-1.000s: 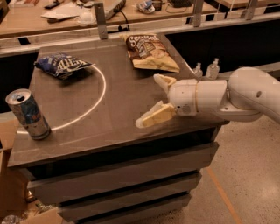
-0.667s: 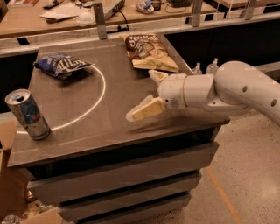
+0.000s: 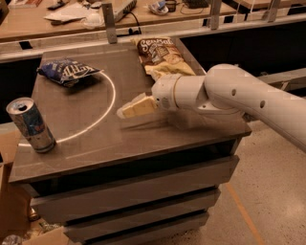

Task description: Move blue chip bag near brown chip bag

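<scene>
The blue chip bag (image 3: 67,72) lies crumpled at the far left of the tabletop, dark navy with white lettering. The brown chip bag (image 3: 160,53) lies flat at the far right, brown on top and pale yellow below. My gripper (image 3: 135,98) hovers low over the middle of the table, pointing left. It is open and empty. One cream finger (image 3: 136,106) shows plainly; the other is partly lost against the brown bag's pale end. The gripper is just in front of the brown bag and well right of the blue bag.
A blue-and-silver drink can (image 3: 31,124) stands upright at the front left. A white arc (image 3: 107,107) is painted on the grey tabletop (image 3: 143,143), which tops a drawer cabinet. A cluttered bench (image 3: 71,12) runs behind, and cardboard boxes (image 3: 12,210) sit on the floor at left.
My arm has shifted a little left across the table, keeping the gripper low near the middle. The bags and the can have not moved.
</scene>
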Robot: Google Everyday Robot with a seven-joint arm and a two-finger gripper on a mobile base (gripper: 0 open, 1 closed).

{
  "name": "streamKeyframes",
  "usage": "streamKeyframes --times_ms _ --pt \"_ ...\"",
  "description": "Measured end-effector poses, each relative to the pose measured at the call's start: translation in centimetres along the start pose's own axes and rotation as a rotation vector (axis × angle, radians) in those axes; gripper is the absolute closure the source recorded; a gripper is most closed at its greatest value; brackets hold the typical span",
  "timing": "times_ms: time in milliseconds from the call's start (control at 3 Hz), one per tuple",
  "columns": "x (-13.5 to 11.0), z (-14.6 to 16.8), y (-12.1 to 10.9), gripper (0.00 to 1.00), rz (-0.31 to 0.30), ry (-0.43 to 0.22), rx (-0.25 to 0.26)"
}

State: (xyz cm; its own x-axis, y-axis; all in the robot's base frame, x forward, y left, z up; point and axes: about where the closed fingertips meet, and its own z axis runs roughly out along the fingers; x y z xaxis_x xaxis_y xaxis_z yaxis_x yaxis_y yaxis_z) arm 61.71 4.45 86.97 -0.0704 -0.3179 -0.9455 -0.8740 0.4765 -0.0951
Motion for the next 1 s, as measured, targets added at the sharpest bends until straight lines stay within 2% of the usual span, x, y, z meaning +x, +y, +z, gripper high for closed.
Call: streamKeyframes --times_ms 333,667,1000 --pt "-1.0 3.0 -0.8 0.0 -0.005 -0.024 0.022" --pt "-3.1 6.9 -0.6 0.0 -0.038 -0.056 0.015" --pt "-3.1 6.9 -0.6 0.0 -0.038 -0.056 0.015"
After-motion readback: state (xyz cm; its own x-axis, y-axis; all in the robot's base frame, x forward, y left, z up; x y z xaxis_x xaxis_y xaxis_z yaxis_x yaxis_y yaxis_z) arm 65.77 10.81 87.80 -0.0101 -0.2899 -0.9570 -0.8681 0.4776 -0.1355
